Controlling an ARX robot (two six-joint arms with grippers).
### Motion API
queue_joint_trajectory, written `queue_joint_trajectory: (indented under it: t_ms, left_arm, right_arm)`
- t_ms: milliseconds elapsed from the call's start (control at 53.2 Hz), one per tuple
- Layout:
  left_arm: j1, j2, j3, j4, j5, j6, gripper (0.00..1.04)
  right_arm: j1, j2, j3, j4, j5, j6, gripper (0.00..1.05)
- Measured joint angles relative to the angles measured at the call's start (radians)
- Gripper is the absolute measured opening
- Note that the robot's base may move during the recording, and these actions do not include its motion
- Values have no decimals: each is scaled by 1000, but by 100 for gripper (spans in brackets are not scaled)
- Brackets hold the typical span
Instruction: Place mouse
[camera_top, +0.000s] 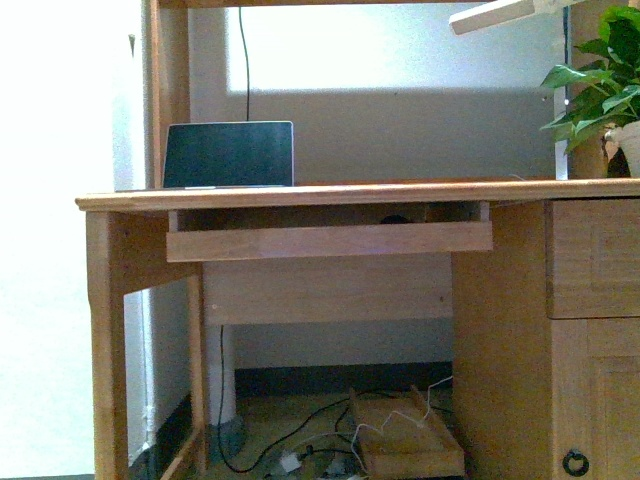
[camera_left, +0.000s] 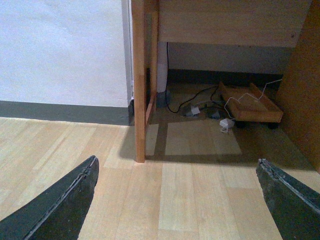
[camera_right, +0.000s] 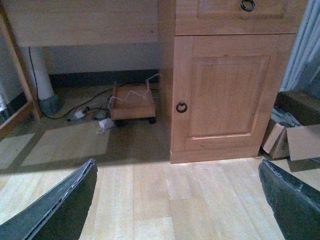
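The mouse (camera_top: 394, 218) shows only as a small dark rounded top, lying in the pull-out tray (camera_top: 330, 240) under the wooden desk top (camera_top: 360, 193). Neither arm is in the front view. My left gripper (camera_left: 177, 200) is open and empty, low above the wooden floor in front of the desk's left leg (camera_left: 139, 100). My right gripper (camera_right: 177, 200) is open and empty above the floor in front of the desk's cabinet door (camera_right: 225, 95). The mouse is out of view in both wrist views.
A laptop (camera_top: 229, 154) stands open on the desk at the left. A potted plant (camera_top: 605, 90) stands at the desk's right end. Under the desk lie a small wheeled wooden board (camera_top: 405, 445) and cables (camera_left: 200, 107). Cardboard boxes (camera_right: 292, 135) lie beside the cabinet.
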Motion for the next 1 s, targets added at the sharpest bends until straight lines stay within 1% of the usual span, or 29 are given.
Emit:
queue_joint_trajectory:
  t_ms: [997]
  left_arm:
    - [0,0,0,0,0,0,97]
  right_arm:
    - [0,0,0,0,0,0,97]
